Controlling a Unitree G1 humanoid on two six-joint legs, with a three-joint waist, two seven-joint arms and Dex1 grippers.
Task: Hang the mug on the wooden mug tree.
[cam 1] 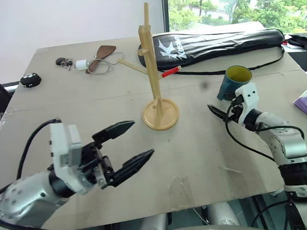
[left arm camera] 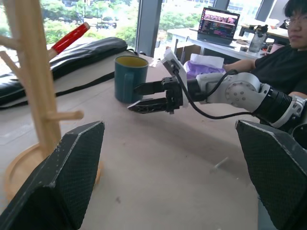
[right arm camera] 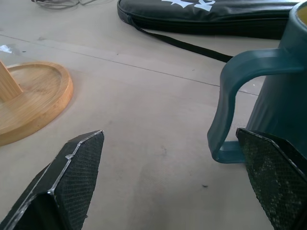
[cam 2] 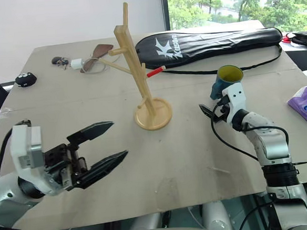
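Right wrist view: teal mug [right arm camera: 278, 91], looped handle, upright beside wide right pincer [right arm camera: 175, 187].

Left gripper [cam 1: 126, 145]: two black tapered fingers with pointed tips; inner faces finely cross-hatched, edges bevelled.
Left wrist: white boxy camera housing above a black mechanical block; silver-grey rounded forearm shell behind.
Left arm cabling: thick black cable looping from the white housing back along the arm.
Right gripper [left arm camera: 144, 97]: two slim black fingers of the same tapered shape, on a black knuckle block.
Right wrist: white angular camera housing with small dark holes.
Right arm: silver-grey jointed segments; black ribbed collars between them.
Right arm cabling: thin black cable looping loose from wrist to forearm.
Pads [right arm camera: 72, 182]: black, diamond-textured.
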